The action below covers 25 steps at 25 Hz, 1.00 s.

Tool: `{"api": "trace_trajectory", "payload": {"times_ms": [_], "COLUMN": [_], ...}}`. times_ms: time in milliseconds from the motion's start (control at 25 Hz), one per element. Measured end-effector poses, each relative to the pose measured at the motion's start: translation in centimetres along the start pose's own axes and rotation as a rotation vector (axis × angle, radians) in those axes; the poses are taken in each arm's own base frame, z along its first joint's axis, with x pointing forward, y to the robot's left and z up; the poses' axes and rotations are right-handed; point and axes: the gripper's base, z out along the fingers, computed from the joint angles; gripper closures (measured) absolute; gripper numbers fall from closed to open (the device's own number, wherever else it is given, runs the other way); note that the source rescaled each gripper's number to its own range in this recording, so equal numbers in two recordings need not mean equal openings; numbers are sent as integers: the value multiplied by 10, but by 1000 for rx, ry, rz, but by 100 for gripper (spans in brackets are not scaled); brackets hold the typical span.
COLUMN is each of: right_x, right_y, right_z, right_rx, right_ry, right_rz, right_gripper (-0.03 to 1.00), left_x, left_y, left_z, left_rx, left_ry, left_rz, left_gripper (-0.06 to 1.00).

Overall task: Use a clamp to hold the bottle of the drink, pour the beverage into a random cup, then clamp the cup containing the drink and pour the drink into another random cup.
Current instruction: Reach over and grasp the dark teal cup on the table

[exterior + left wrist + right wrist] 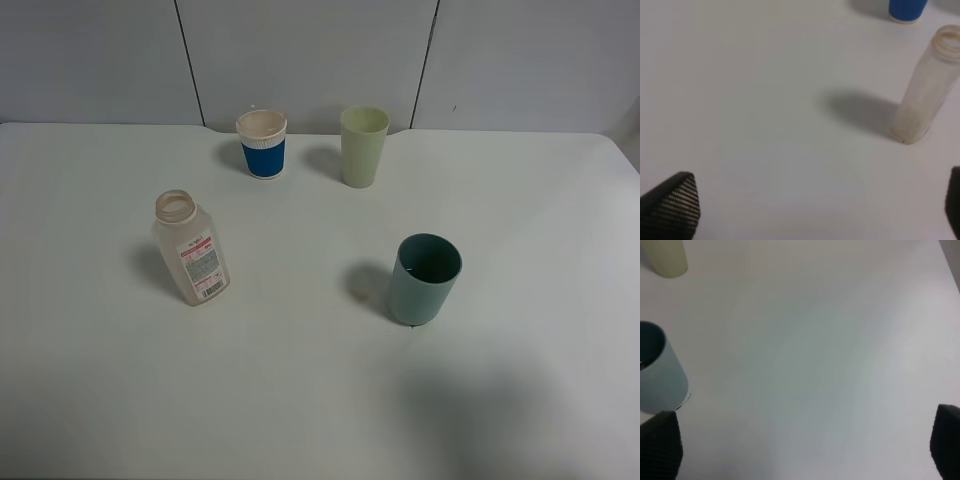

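The left hand [812,210] hangs over bare white counter [765,100] with its two dark ribbed fingertips [672,205] spread wide apart and nothing between them. Ahead of it and off to one side stands the small translucent drink bottle [925,95], upright on its squarish base, its wide round mouth uncapped, well clear of both fingertips. Beyond the bottle shows the foot of the blue-banded paper cup [907,9]. The right hand [802,450] is likewise spread wide and empty above the counter. The dull teal-green cup [657,375] stands upright close by one of its fingertips in the wrist view, and whether they touch cannot be told. The pale yellow-green tumbler [665,257] stands farther out past that cup. Seen from the high camera and taking the counter's middle as the dial's centre, the bottle sits at about 9 o'clock with its red-and-white label turned toward the camera. The teal-green cup is at about 3 o'clock, well apart from the bottle, its inside dark, so what it holds cannot be told. The paper cup is at 11 o'clock and the tumbler at 1 o'clock, near each other by the counter's far edge, both upright and open-mouthed.
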Motion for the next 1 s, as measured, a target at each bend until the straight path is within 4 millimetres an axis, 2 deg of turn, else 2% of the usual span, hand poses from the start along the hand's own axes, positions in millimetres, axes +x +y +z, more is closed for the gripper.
{"api": "trace_trajectory", "payload": {"times_ms": [1000], "right_x": [0], "right_y": [0], "right_z": [0], "right_rx": [0], "right_ry": [0], "right_rz": [12], "right_gripper": [-3], "left_x": [0], "left_y": [0], "left_z": [0], "left_rx": [0], "left_ry": [0], "left_rz": [0], "left_gripper": [-6]}}
